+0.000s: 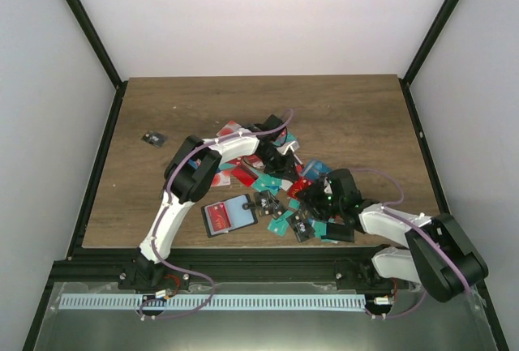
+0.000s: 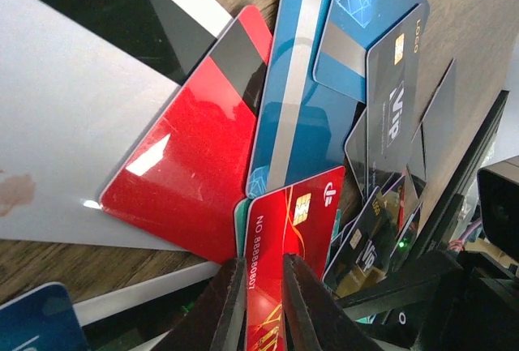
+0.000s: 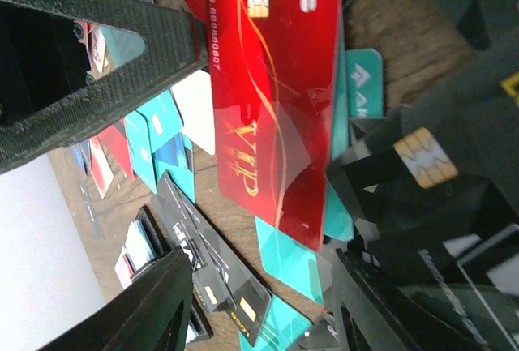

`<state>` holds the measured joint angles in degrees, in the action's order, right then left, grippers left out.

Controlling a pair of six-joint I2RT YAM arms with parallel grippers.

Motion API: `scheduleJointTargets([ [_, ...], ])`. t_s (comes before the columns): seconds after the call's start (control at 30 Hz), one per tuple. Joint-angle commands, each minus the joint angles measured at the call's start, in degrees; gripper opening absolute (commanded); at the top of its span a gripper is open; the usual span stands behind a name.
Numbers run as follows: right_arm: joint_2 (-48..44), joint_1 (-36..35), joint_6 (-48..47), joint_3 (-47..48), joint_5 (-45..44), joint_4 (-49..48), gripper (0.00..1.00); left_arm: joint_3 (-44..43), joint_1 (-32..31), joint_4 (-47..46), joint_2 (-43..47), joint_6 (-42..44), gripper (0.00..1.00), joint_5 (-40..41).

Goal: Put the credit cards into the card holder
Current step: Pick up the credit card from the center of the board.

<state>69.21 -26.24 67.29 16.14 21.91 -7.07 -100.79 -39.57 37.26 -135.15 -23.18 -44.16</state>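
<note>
currently the left gripper (image 2: 261,263) has its jaws drawn nearly together, just over the short end of a red vip card (image 2: 292,229). the card lies out forward from beneath the two fingers, chip and number side up, over the heap of credit cards (image 1: 243,175). just ahead of these jaws lie a plain red card (image 2: 190,164) with a dark stripe, a long blue card (image 2: 296,108) and a black vip card (image 2: 393,100), all overlapping.

right gripper (image 3: 263,270): jaws half open, nothing seen between the fingers. the same red vip card lies ahead of the gap, roughly on its centre line. one ribbed finger (image 3: 105,67) of the left gripper comes in from the left of that view, tip at the card's numbered edge. a black card with a gold chip (image 3: 422,156) sits just ahead of the right-hand finger; contact cannot be told. teal cards (image 3: 284,254) lie closer in, under the red card's near corner.

card holder (image 1: 229,216): lies open and flat on the table (image 1: 357,116), red and grey-blue panels showing inside its black rim. it is toward the arm bases from the left jaws, off to the side of the right jaws, apart from both and at the near-left edge of the heap.

one small black piece (image 1: 152,138) lies alone, well apart from both jaws.
</note>
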Motion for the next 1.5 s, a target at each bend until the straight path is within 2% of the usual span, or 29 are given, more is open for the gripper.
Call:
scheduleJointTargets([
  [0.0,5.0,-0.4,-1.2,0.0,-3.5,4.6,0.5,1.6,-1.2,0.8,-0.7,0.1,0.15,1.1],
  [0.2,10.0,-0.4,-1.7,3.6,-6.1,7.3,0.48,5.1,-1.9,0.2,0.5,-0.3,0.15,1.8],
  [0.33,10.2,-0.4,-3.0,3.8,-5.6,7.4,0.48,7.6,-2.0,-1.1,0.8,-2.3,0.15,1.1],
  [0.57,4.8,-0.4,-9.4,5.1,-1.5,9.4,0.5,14.2,-2.2,-4.2,6.7,-7.4,0.15,0.6],
  [0.83,4.4,-0.2,-14.6,5.1,5.6,13.4,0.52,24.0,-5.7,-7.3,14.0,-8.6,0.16,-1.1],
  [1.03,0.9,-0.2,-21.5,9.5,7.0,24.2,0.53,29.1,-6.6,-11.0,21.8,-11.3,0.16,-1.8],
  [1.2,-5.3,1.4,-23.2,10.9,6.0,30.9,0.55,26.2,-5.0,-7.1,25.3,-8.4,0.2,5.4],
  [1.37,-7.7,3.7,-23.3,12.7,5.0,32.6,0.56,18.5,-2.6,-1.4,22.7,-3.5,0.22,12.7],
  [1.47,-6.9,5.6,-25.8,15.7,2.1,34.7,0.58,14.3,-2.5,0.9,20.2,-1.7,0.23,13.1],
])
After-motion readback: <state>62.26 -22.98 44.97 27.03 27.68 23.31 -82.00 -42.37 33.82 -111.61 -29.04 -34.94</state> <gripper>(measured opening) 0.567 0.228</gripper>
